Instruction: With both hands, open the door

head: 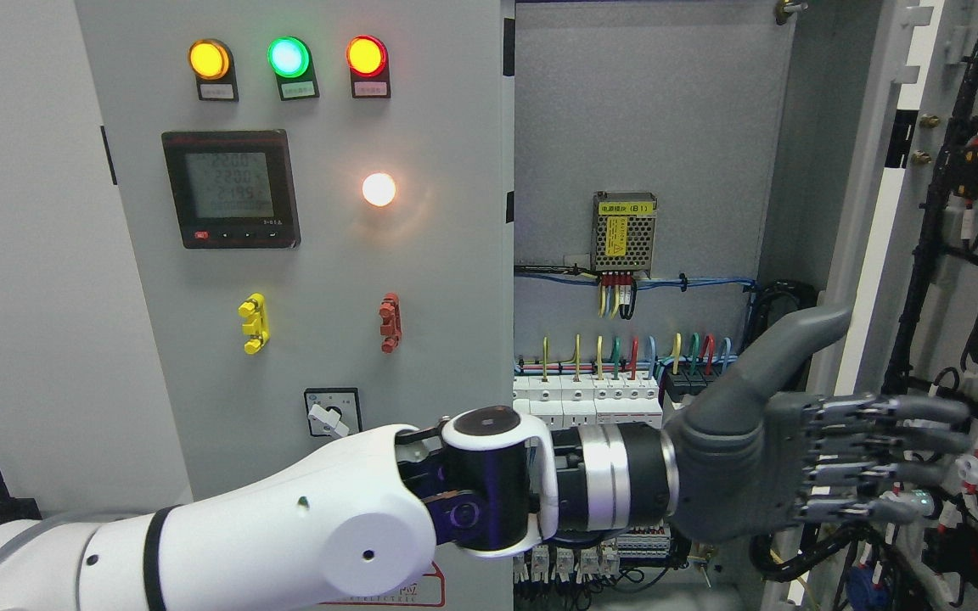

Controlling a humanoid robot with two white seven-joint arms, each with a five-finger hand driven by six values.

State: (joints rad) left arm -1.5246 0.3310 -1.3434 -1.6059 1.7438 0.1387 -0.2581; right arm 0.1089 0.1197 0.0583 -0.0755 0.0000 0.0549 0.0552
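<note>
Three round indicator lamps are mounted in a row near the top of the grey panel: an amber lamp point(209, 59), a green lamp point(289, 57) and a red lamp point(366, 55). Below them a digital meter point(230, 188) is set, with a lit white lamp point(379, 189) to its right. A yellow handle point(254, 323) and a red handle point(390, 322) are fixed lower down, above a rotary switch point(332, 412). A power supply with a yellow label point(623, 232) is seen above a row of white circuit breakers point(588, 399).
</note>
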